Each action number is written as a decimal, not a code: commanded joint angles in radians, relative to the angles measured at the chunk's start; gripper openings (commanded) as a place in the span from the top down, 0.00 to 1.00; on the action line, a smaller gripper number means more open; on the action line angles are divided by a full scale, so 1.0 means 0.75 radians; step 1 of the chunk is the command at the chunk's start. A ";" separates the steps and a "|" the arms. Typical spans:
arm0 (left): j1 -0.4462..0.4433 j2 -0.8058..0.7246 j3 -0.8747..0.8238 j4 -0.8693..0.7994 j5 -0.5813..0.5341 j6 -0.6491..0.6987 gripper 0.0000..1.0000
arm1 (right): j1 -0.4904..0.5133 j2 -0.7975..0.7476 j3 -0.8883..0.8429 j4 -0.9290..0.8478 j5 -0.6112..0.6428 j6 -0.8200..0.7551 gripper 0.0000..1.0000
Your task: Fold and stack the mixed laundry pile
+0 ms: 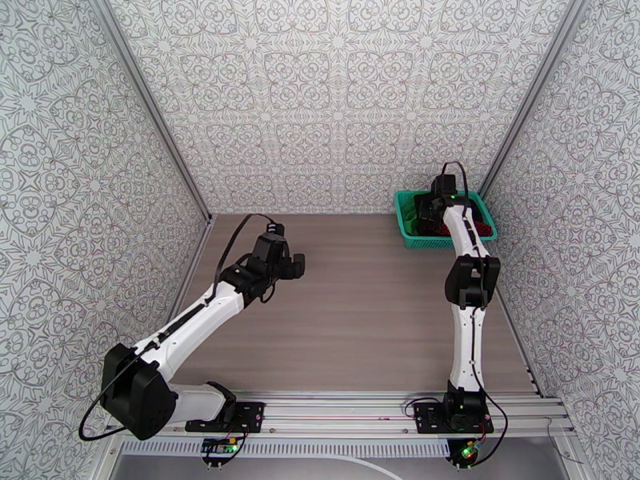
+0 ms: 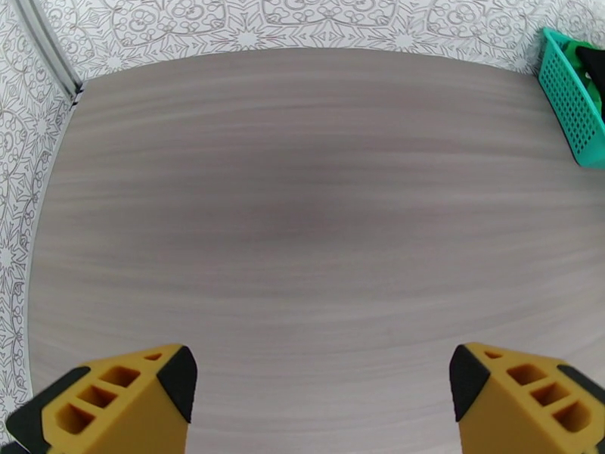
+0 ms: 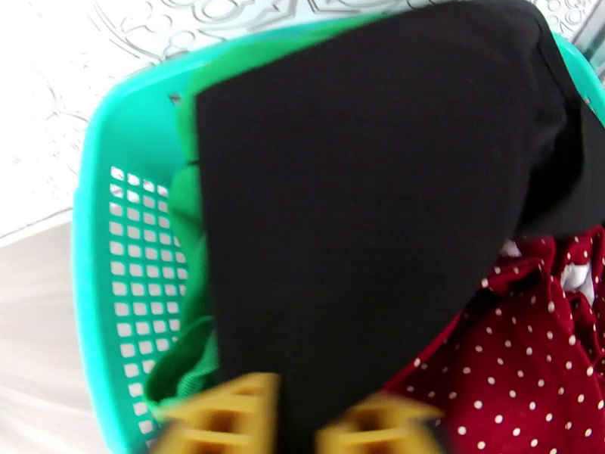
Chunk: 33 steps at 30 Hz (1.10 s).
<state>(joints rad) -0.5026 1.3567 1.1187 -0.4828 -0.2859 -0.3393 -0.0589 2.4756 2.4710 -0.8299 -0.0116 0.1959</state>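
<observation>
Bases (image 1: 232,414) of both arms are sitting at 6 o'clock in the top view, along the table's (image 1: 352,330) near edge. The left gripper (image 1: 290,266) is hovering at 9 o'clock over bare wood, with open room stretching across the middle. The right gripper (image 1: 436,208) is reaching into the basket (image 1: 404,227) at 2 o'clock, in the far corner against the walls (image 1: 320,98). The red garment (image 1: 484,228) is showing by the right rim.

In the left wrist view, the fingers (image 2: 178,376) are standing wide apart over bare table (image 2: 302,221), and the basket's (image 2: 567,100) edge is showing at 2 o'clock.

In the right wrist view, the fingers (image 3: 234,410) are pinching the black garment (image 3: 363,206) at 6 o'clock. It is draping over the green garment (image 3: 189,221) at 9 and the red one (image 3: 514,357) at 4, all inside the basket (image 3: 106,221).
</observation>
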 commanded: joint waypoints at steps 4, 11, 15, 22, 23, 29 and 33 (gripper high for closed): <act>-0.039 -0.041 0.052 0.005 -0.035 0.023 0.06 | -0.008 -0.351 -0.267 0.270 -0.145 0.009 1.00; -0.073 -0.078 0.044 0.029 -0.038 0.012 0.07 | 0.014 -0.878 -0.658 0.612 -0.271 0.028 1.00; -0.086 -0.088 0.040 0.034 -0.035 0.012 0.06 | 0.035 -1.103 -0.761 0.789 -0.283 0.029 1.00; -0.096 -0.119 0.026 0.026 -0.034 -0.002 0.06 | 0.042 -1.199 -0.587 0.764 -0.386 0.079 1.00; -0.096 -0.130 0.024 0.021 -0.034 -0.004 0.07 | 0.047 -1.210 -0.570 0.749 -0.421 0.093 1.00; -0.095 -0.231 0.068 -0.083 -0.076 0.010 0.07 | 0.187 -1.364 -0.616 0.620 -0.541 0.100 1.00; -0.095 -0.347 0.131 -0.212 -0.107 0.021 0.07 | 0.393 -1.468 -0.795 0.576 -0.445 0.111 1.00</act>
<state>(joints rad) -0.5678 1.1622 1.1584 -0.5579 -0.3264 -0.3370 0.1585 1.4395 1.9362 -0.3676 -0.3599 0.2638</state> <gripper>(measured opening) 0.935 0.051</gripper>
